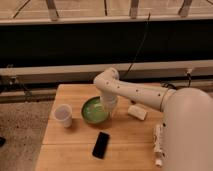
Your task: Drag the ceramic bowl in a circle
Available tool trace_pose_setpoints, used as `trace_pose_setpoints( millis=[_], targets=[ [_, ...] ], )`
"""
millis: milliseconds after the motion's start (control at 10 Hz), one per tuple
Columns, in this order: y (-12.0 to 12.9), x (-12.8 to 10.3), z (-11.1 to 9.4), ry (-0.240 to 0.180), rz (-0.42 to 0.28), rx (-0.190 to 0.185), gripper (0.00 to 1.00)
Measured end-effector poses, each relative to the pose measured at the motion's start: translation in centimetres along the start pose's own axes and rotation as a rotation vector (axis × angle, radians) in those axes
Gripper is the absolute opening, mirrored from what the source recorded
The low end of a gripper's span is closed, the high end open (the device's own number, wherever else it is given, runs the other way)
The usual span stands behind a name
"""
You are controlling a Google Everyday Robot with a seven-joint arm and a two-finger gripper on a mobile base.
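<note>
The ceramic bowl (pixel 94 110) is a shallow glossy green bowl with a paler inside, sitting on the wooden table (pixel 75 150) near its middle. My gripper (pixel 108 106) reaches down from the white arm (pixel 135 92) onto the bowl's right rim. The arm's wrist covers the fingers and the right edge of the bowl.
A small translucent whitish plastic cup (pixel 63 115) stands left of the bowl. A black phone (pixel 101 144) lies in front of it. A white block (pixel 137 112) lies to the right. A pale object (pixel 158 145) lies at the table's right edge by my white body.
</note>
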Motion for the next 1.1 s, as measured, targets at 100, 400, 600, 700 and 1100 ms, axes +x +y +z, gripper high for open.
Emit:
trace_pose_setpoints(
  millis=[100,400,600,700,1100],
  targets=[
    [-0.41,-0.18,-0.05,-0.002,-0.003,-0.003,0.01],
    [-0.37,-0.36,-0.10,-0.012,0.000,0.002,0.01],
    [-0.17,-0.45,-0.11,-0.020,-0.003,0.004,0.01],
    [-0.18,-0.54,-0.08,-0.023,-0.006,0.003,0.01],
    [-0.16,-0.59,-0.23,-0.034,-0.008,0.003,0.01]
  ],
)
